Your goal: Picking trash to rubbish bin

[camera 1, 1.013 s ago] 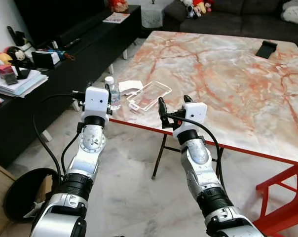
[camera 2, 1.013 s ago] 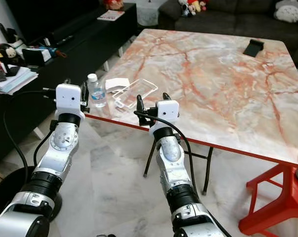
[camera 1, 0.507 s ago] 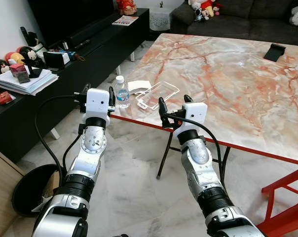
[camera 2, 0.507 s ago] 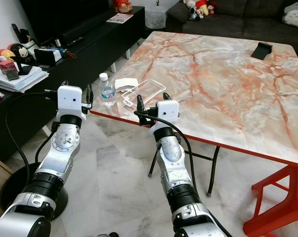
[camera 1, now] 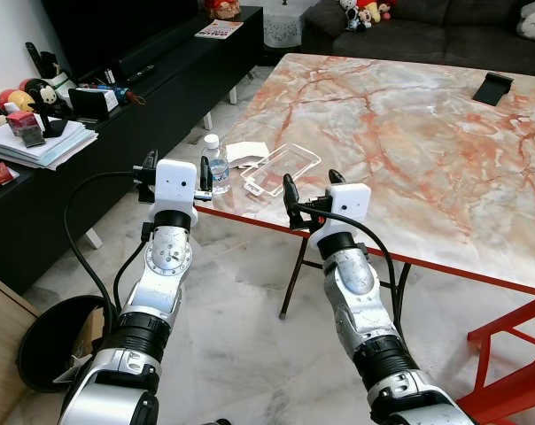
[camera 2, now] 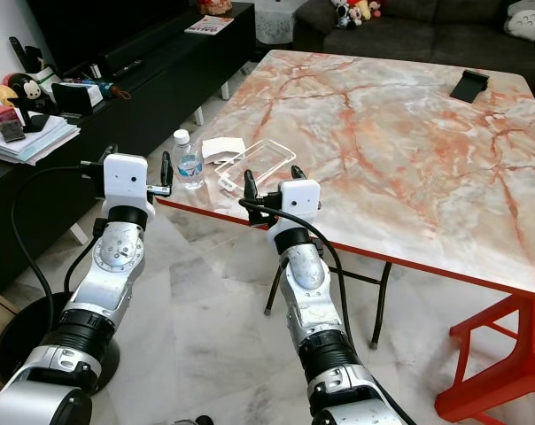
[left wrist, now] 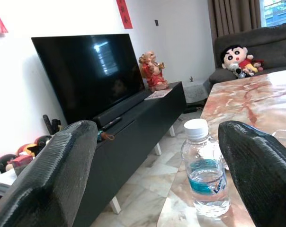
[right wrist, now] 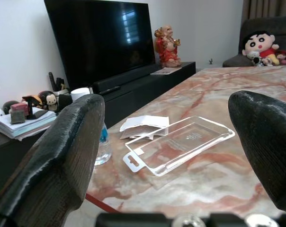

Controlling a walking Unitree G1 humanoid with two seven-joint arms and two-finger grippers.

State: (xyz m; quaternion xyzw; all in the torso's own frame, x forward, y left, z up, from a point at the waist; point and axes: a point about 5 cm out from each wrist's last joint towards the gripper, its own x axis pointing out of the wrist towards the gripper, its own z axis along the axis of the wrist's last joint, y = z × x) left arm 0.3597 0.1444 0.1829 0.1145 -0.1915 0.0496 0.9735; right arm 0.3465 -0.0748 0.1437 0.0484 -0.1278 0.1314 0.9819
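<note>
A home living room.

A large black flat-screen television (left wrist: 88,71) stands on a long, low black TV cabinet (camera 1: 117,111) cluttered with a stack of papers (camera 1: 33,146) and small figurines. A dark grey fabric sofa (camera 1: 427,27) holds soft plush toys (camera 1: 360,11). A marble-patterned table with black metal legs (camera 1: 409,133) stands on a pale marble-tiled floor (camera 1: 241,354).

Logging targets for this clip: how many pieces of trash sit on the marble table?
3, all at the marble table's near-left corner: a water bottle at the edge, a clear plastic package beside it, a white paper between them. None looks hidden.
</note>
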